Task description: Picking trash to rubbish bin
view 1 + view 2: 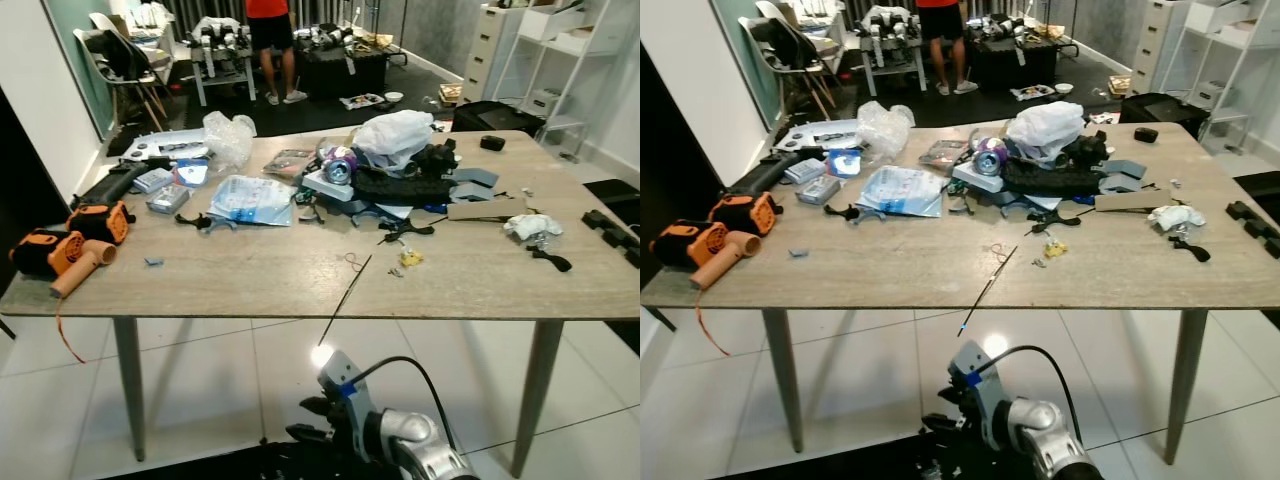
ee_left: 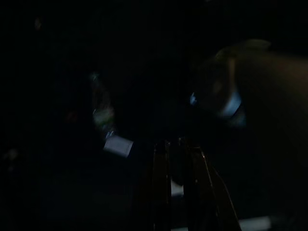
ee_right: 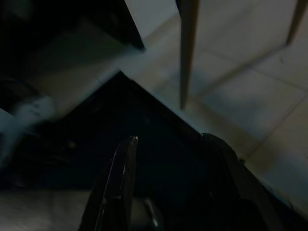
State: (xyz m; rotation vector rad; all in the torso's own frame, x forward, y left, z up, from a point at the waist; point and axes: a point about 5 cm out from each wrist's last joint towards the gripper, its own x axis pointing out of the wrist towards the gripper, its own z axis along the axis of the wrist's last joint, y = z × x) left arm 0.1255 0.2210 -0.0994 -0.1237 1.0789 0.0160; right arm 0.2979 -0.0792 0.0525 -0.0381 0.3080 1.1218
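The wooden table (image 1: 250,275) carries scattered trash: a crumpled white tissue (image 1: 530,226) at the right, a small yellow wrapper (image 1: 411,258) near the front, a blue plastic packet (image 1: 250,198), a clear plastic bag (image 1: 230,135) and a white plastic bag (image 1: 398,130) on a dark pile. My right gripper (image 3: 171,139) hangs low in front of the table, below its edge. It is open with nothing between its fingers, over a black shape (image 1: 220,465) on the tile floor. The left wrist view is very dark, with a clear bottle, a white card and other pale things dimly visible.
Orange power tools (image 1: 70,245) lie at the table's left end. A thin black rod (image 1: 345,290) sticks out over the front edge. Table legs (image 1: 128,385) stand on white tiles. Behind are a person's legs (image 1: 272,55), chairs (image 1: 125,65) and white shelves (image 1: 560,60).
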